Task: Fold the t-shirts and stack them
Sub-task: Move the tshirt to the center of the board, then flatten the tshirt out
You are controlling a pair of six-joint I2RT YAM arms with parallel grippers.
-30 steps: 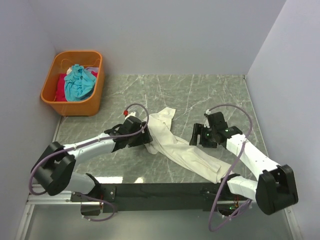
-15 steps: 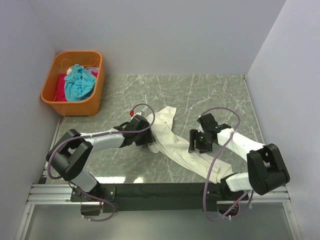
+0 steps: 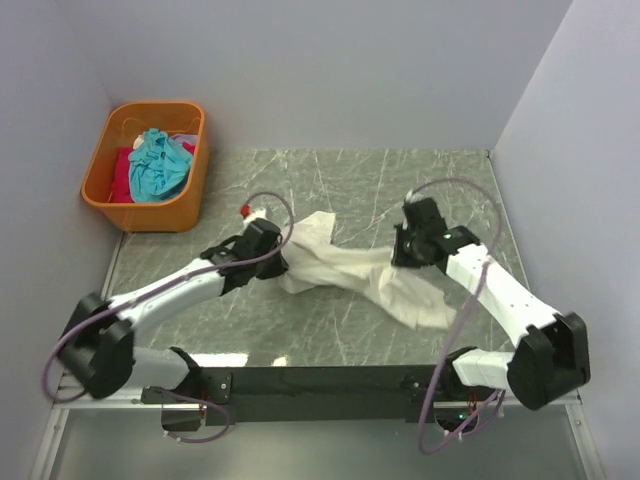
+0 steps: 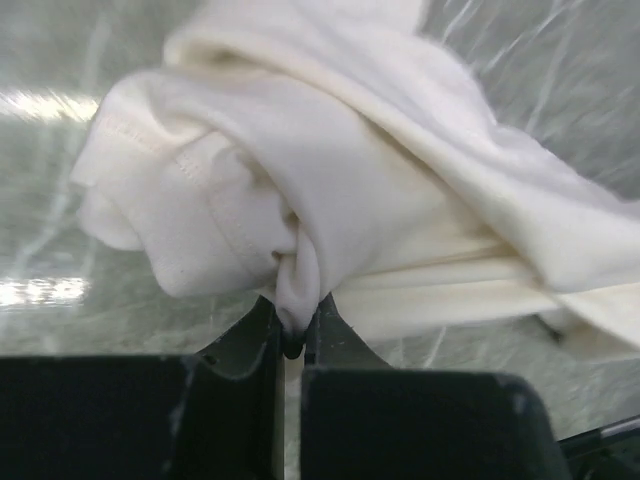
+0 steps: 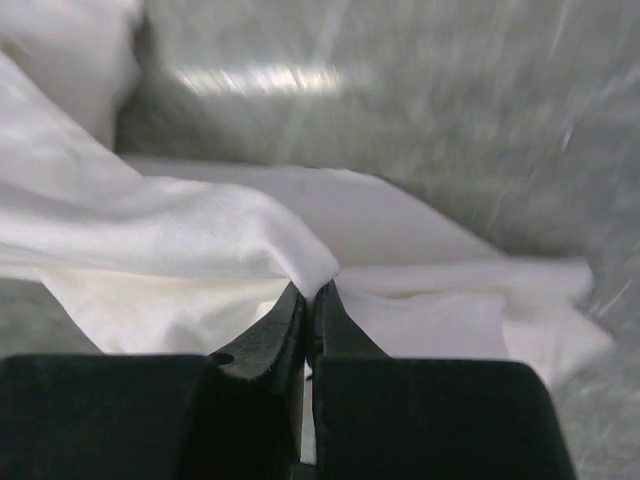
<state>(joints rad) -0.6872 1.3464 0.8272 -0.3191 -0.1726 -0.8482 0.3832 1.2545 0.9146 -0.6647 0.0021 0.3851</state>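
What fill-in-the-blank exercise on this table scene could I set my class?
1. The large cotton t-shirt on the green marbled table is ____ in colour.
2. The left arm's fingers and the right arm's fingers pinch the same ____.
3. The crumpled teal t-shirt lies inside the orange plastic ____.
Missing words: cream; t-shirt; basket.

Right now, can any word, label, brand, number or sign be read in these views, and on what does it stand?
None can be read.
The cream t-shirt shows only plain cloth and stitching, with no print or tag in view.
The orange basket and the table bear no marks.
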